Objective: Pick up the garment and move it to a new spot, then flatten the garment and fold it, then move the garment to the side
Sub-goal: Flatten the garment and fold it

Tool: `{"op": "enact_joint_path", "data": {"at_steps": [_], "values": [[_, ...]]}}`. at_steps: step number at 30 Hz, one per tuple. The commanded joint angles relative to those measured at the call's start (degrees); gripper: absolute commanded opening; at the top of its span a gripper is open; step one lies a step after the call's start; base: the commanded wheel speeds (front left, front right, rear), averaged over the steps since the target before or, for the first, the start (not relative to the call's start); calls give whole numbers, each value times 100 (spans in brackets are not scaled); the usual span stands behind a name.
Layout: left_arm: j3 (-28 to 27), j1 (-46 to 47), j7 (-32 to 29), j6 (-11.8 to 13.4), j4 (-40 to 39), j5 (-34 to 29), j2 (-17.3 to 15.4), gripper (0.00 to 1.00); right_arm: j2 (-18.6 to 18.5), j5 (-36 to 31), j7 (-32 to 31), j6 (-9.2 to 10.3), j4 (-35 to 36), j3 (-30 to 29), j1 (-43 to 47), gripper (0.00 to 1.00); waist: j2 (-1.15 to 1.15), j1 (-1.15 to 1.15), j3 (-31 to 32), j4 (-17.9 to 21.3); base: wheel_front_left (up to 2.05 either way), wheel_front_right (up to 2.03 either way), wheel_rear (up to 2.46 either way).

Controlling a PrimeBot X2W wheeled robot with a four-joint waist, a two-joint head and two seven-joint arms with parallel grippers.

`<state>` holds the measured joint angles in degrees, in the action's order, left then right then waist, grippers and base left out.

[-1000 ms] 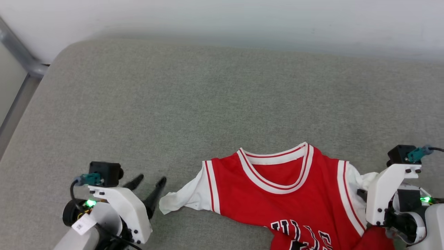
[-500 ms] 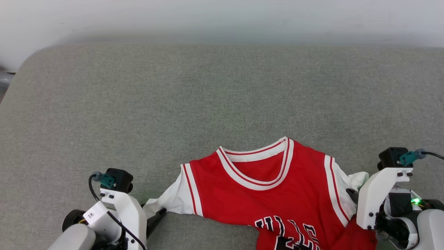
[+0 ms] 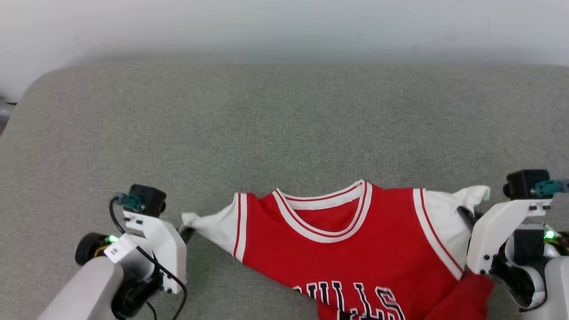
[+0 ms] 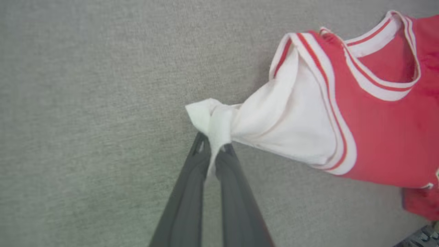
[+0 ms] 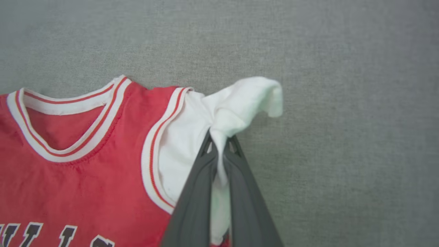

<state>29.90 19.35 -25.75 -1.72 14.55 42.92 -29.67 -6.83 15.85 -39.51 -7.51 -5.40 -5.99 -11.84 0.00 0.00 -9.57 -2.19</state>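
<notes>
Head view: the garment [image 3: 346, 249] is seen lying chest-up at the near edge of the grey cushion [image 3: 284, 124], collar toward the far side. Both sleeves are drawn outward, presumably so the body is spread flat before folding. The left gripper [image 3: 186, 231] is set low at the tip of the left sleeve [image 3: 213, 224], and the right gripper [image 3: 464, 215] at the right sleeve [image 3: 444, 213]. Both forearms are angled inward from the near corners.

Left wrist view: the left sleeve is pinched at its bunched tip by the closed left gripper, and the cloth is pulled taut.

Right wrist view: the right sleeve is clamped likewise by the right gripper, with white fabric trailing down between its jaws.
</notes>
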Motion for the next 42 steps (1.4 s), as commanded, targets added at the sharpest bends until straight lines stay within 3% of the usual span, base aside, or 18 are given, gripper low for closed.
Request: {"op": "enact_joint_path", "data": {"at_steps": [1, 5, 10, 22, 33, 42], "values": [[-66, 88, 158, 75, -3, -86, 0, 0, -61, -45, 101, 4, 32, -11, -115, 0, 0, 0, 82, -37, 0, 0, 0], [-356, 371, 681, 329, 27, -219, 43, 0, -201, -179, 488, 4, -66, -55, -386, 0, 0, 0, 243, -89, 0, 0, 0], [-638, 973, 1011, 393, 181, -188, 144, 0, -318, -382, 846, 4, -215, -226, -945, 0, 0, 0, 345, -167, 0, 0, 0], [-1131, 3476, 1737, 171, 1398, -237, 429, 0, -581, -813, 1333, 7, -970, -312, -3269, 0, 0, 0, -272, -145, 0, 0, 0], [-1470, 5766, 2464, 4, 2447, -543, 14, 0, -447, -1437, 1699, 8, -1566, -260, -5869, 0, 0, 0, -1307, 182, 0, 0, 0], [-1529, 6697, 2948, -253, 2997, -503, 25, 0, -338, -1647, 2188, 9, -2339, -303, -7144, 0, 0, 0, -1913, 244, 0, 0, 0]]}}
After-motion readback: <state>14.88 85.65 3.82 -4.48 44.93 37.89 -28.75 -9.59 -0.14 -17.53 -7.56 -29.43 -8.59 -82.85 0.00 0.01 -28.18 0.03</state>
